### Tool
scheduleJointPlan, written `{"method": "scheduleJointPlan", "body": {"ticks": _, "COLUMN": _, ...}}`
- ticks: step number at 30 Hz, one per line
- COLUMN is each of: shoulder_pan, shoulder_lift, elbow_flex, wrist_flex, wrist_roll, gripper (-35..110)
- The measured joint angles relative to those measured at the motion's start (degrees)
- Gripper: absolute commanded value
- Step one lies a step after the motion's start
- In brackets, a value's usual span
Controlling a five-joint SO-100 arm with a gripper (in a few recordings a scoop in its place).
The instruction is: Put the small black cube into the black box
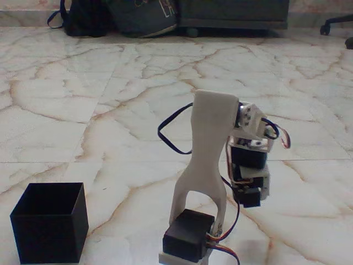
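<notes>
Fixed view: arm w/ gripper (249, 197) folded low at right, apparently shut and empty (jaws partly hidden), box (49, 221) well apart near left; risk: weak pinch drops cube mid-swing.

The floor (83, 83) looks like polished marble, glossy, cream with brown veins. The black box (49, 232) has a matt, smooth finish and thin walls. The arm's upright link (207, 149) looks like smooth, matt white plastic; its servo block (187, 234) is black plastic with a faint sheen. The bags (110, 16) look like dark cloth.
</notes>
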State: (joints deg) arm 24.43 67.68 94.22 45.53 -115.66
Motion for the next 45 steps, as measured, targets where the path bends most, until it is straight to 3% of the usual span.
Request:
{"method": "scheduleJointPlan", "body": {"ticks": 6, "shoulder_pan": -8.79, "shoulder_lift": 8.00, "elbow_flex": 4.83, "wrist_flex": 1.41, "wrist_roll": 5.63, "gripper": 1}}
{"method": "scheduleJointPlan", "body": {"ticks": 22, "shoulder_pan": -42.54, "shoulder_lift": 24.35, "elbow_flex": 13.54, "wrist_flex": 0.35, "wrist_roll": 34.19, "gripper": 1}}
{"method": "scheduleJointPlan", "body": {"ticks": 31, "shoulder_pan": -56.07, "shoulder_lift": 22.50, "elbow_flex": 13.36, "wrist_flex": -5.36, "wrist_roll": 42.10, "gripper": 1}}
{"method": "scheduleJointPlan", "body": {"ticks": 36, "shoulder_pan": -66.45, "shoulder_lift": 13.36, "elbow_flex": 3.96, "wrist_flex": -8.35, "wrist_roll": 49.22, "gripper": 1}}
{"method": "scheduleJointPlan", "body": {"ticks": 45, "shoulder_pan": -68.91, "shoulder_lift": 5.45, "elbow_flex": 3.43, "wrist_flex": -14.15, "wrist_roll": 52.73, "gripper": 4}}
